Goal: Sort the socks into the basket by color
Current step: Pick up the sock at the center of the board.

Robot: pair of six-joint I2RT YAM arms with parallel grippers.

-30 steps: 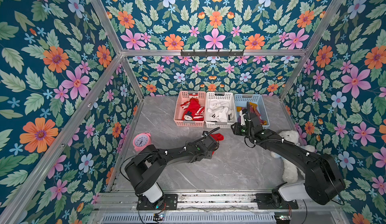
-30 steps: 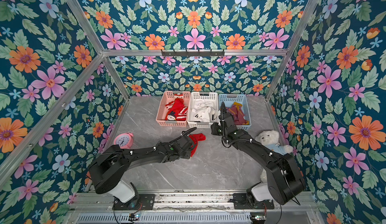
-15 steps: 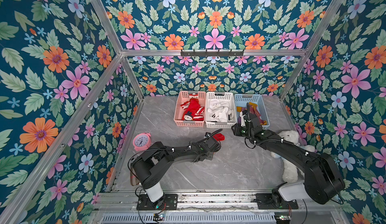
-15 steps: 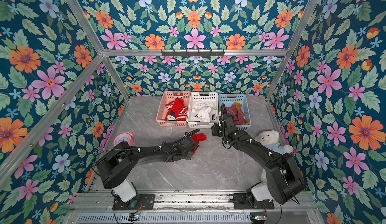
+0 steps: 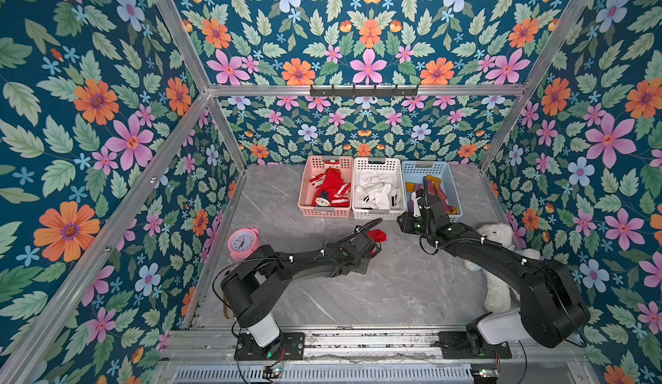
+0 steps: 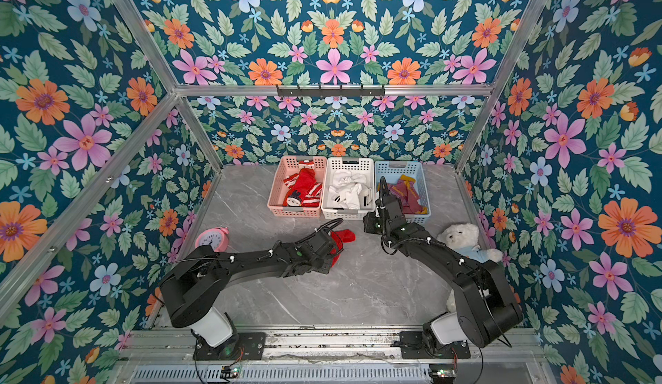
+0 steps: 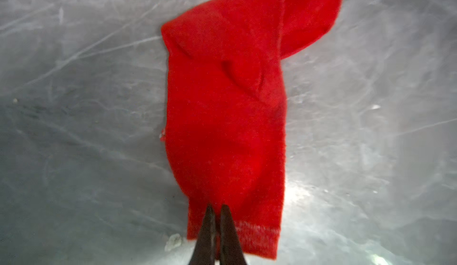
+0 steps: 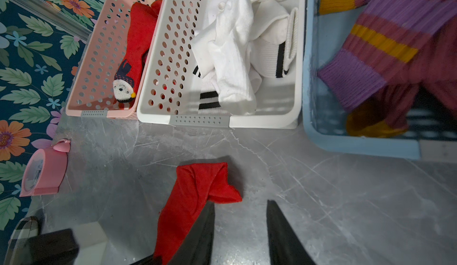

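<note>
On the grey marble bench one plain red fabric sock lies near the middle. It is in front of the white perforated plastic basket and apart from it. The left gripper is clenched on the cuff end of this sock, and its dark fingertips press together with red fabric between them. The right gripper hangs over the bench just before the blue plastic basket. Its jaws stand apart and grasp nothing.

The three baskets stand in a close row at the far edge of the bench:
- The pink perforated plastic basket holds red and red-and-white striped socks.
- The white one holds white socks with black bands.
- The blue one holds maroon-purple socks with mustard toes.

A round pink alarm clock stands at the left edge. A white plush bear lies at the right edge.
</note>
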